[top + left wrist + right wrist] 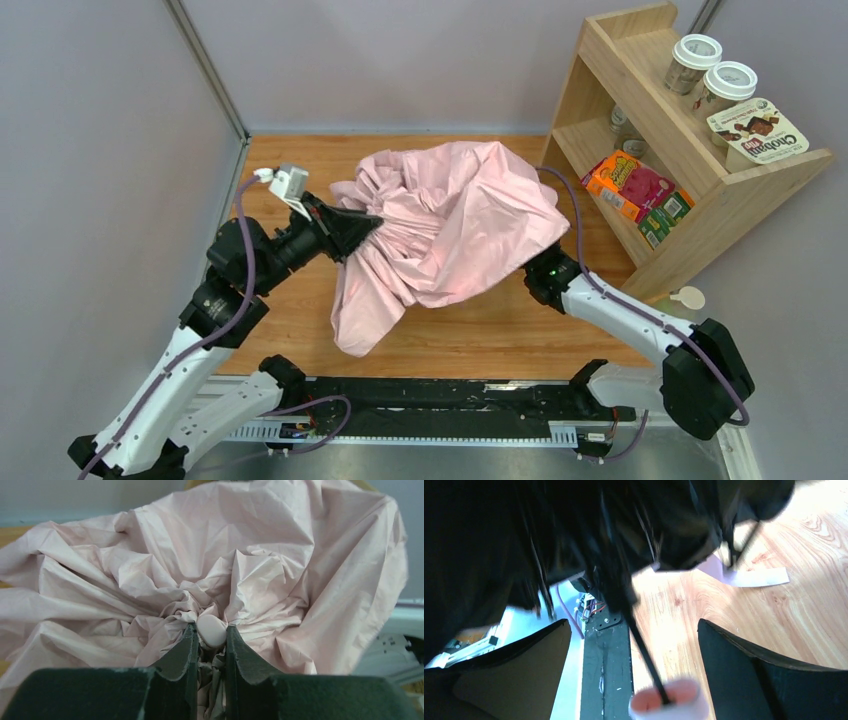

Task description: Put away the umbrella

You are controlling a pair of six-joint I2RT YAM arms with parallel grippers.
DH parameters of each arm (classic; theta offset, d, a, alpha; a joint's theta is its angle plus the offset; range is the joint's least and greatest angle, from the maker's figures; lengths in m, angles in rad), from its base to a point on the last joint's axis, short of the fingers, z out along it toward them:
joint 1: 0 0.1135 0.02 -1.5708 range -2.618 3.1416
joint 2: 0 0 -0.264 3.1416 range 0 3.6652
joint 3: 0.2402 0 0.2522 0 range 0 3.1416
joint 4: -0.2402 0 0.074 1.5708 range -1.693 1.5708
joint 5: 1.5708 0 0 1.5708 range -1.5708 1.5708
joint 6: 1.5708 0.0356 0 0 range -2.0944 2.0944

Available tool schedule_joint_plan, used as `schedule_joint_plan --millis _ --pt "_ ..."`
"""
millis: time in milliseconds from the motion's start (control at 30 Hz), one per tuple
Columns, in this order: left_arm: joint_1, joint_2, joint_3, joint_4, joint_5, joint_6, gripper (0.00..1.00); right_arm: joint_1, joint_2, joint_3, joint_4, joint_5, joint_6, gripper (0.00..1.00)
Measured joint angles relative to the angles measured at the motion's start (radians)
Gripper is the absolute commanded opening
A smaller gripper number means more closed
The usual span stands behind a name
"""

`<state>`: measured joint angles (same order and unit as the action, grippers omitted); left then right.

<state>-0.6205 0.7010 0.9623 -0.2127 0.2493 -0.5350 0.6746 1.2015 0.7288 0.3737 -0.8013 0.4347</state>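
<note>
The pale pink umbrella (455,215) is held half collapsed above the middle of the wooden table, its fabric crumpled over the ribs. My left gripper (365,225) reaches in from the left. In the left wrist view it (211,630) is shut on the umbrella's small rounded top cap (211,631) and the bunched cloth around it. My right gripper is hidden under the canopy in the top view. In the right wrist view it (634,622) stands wide open beneath the dark underside of the canopy. The thin black shaft (644,655) and pink handle end (669,702) lie between its fingers, untouched.
A wooden shelf (700,200) stands at the right with lidded cups (712,75) and snack packets (640,190) on it. Grey walls close the left and back. A black rail (440,395) runs along the near edge. A pale strap (749,576) hangs from the umbrella's canopy.
</note>
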Motion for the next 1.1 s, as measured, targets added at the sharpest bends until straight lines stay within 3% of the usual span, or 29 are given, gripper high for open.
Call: schedule_joint_plan --millis 133,300,433,533,633,667,800,867,900,967,1100 --pt "0.043 0.035 0.154 -0.079 -0.083 -0.045 0.0 -0.037 0.023 0.002 0.073 -0.115 -0.001 0.98" --pt "0.046 0.06 0.279 -0.08 -0.099 -0.073 0.0 -0.013 0.074 0.039 0.129 -0.139 0.015 0.91" --pt "0.046 0.063 0.29 -0.064 -0.089 -0.092 0.0 0.002 0.064 0.039 0.161 -0.051 0.032 0.72" --pt "0.046 0.073 0.29 -0.066 -0.078 -0.092 0.0 0.003 0.035 0.037 0.204 0.028 0.056 0.51" --pt "0.046 0.081 0.29 -0.079 -0.075 -0.092 0.0 0.012 0.008 0.037 0.248 0.086 0.067 0.05" --pt "0.046 0.083 0.288 -0.08 -0.075 -0.092 0.0 0.019 0.006 0.037 0.262 0.093 0.069 0.0" --pt "0.058 0.091 0.267 -0.058 -0.097 -0.121 0.0 0.064 0.024 0.036 0.348 0.028 0.086 0.0" --pt "0.054 0.087 0.257 -0.05 -0.09 -0.122 0.21 0.061 0.047 0.028 0.414 0.021 0.121 0.0" --pt "0.053 0.085 0.25 -0.046 -0.09 -0.127 0.38 0.061 0.058 0.021 0.446 0.02 0.144 0.0" --pt "0.054 0.079 0.235 -0.037 -0.097 -0.138 0.55 0.061 0.081 0.014 0.5 0.015 0.19 0.0" --pt "0.053 0.069 0.214 -0.038 -0.086 -0.153 0.65 0.06 0.112 0.014 0.557 0.019 0.27 0.0"
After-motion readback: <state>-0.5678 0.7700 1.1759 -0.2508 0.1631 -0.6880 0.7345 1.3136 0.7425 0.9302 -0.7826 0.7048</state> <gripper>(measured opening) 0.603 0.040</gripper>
